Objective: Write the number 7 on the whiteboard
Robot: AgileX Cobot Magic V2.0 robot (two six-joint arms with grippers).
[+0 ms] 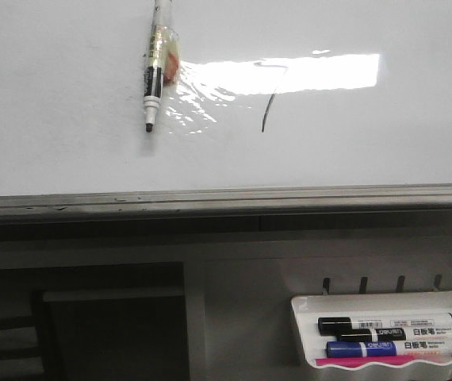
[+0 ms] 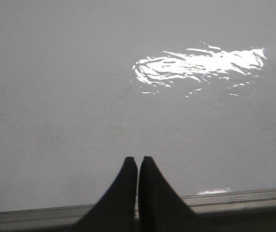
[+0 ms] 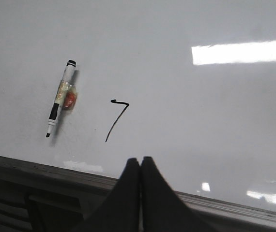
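Observation:
The whiteboard [image 1: 67, 143] fills the upper part of the front view, with a grey metal lower edge. A thin dark number 7 [image 1: 269, 97] is drawn on it, and shows in the right wrist view as the number 7 [image 3: 115, 121]. A black-tipped marker [image 1: 157, 67] wrapped in tape lies on the board left of the 7, cap off; the same marker [image 3: 60, 98] shows in the right wrist view. My left gripper [image 2: 138, 159] is shut with nothing in it, over bare whiteboard [image 2: 55, 96]. My right gripper [image 3: 140, 160] is shut and empty, near the board's lower edge below the 7.
A white marker tray [image 1: 384, 300] at the lower right holds black and blue markers [image 1: 392, 337] and a pink strip. Glare patches [image 1: 289, 73] lie on the board. Below the board edge [image 1: 210, 200] are dark shelves.

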